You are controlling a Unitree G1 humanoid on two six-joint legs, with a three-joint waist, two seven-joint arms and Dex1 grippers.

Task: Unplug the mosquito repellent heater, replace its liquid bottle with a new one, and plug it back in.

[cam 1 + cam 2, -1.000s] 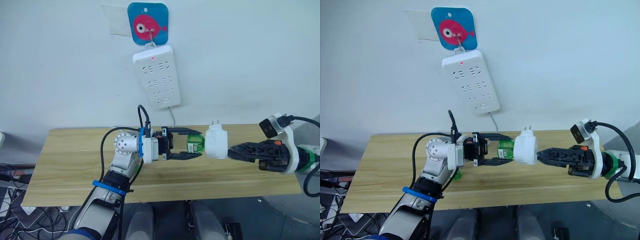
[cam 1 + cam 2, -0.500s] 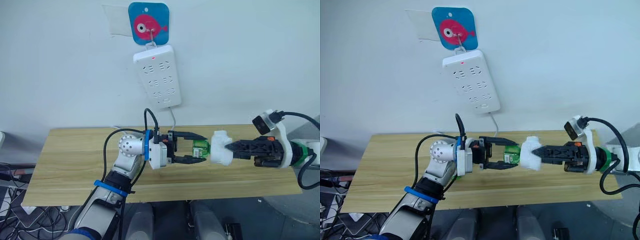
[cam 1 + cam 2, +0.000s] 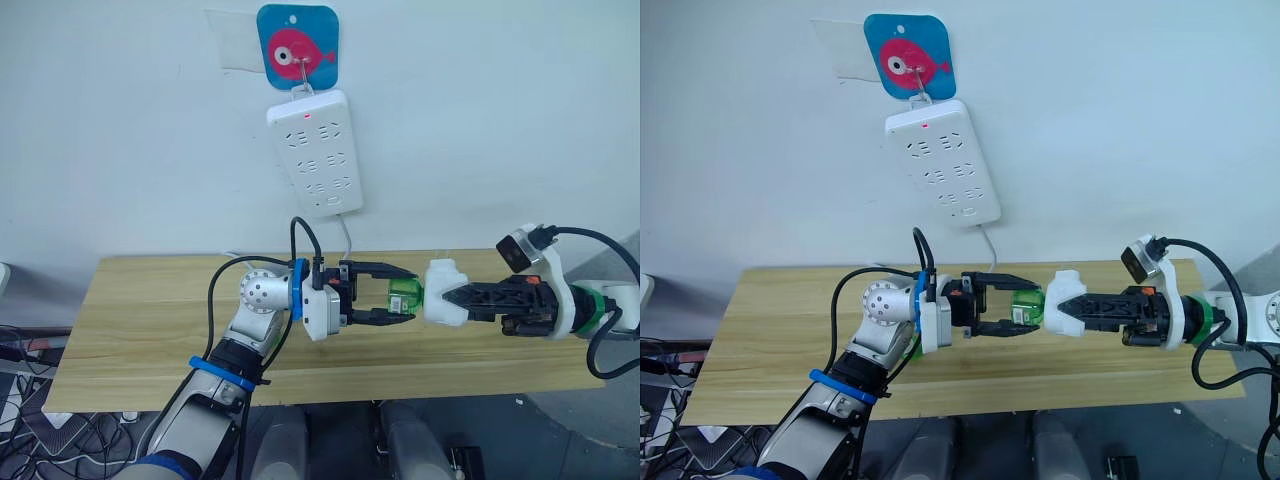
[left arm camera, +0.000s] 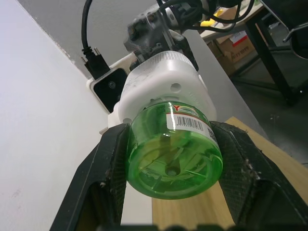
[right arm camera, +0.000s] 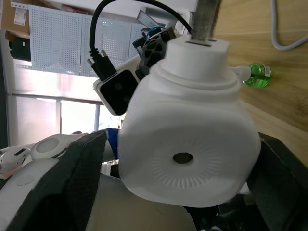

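Above the table, the white mosquito repellent heater is held up by my left gripper through its bottle, and my right gripper is closing around its domed body. A green liquid bottle sticks out of the heater toward my left arm. My left gripper is shut on that bottle, one finger on each side of it. The right wrist view looks at the heater's round vented face, with a metal prong rising behind it. A second green bottle with a white tip lies on the wooden table.
A long white power strip hangs on the wall from a blue fish hook, its red light on and its cable dropping behind the wooden table. Both arms meet over the table's middle.
The right gripper has moved leftward around the heater, whose prongs still point up. My left gripper moved right and stayed closed around the green bottle.
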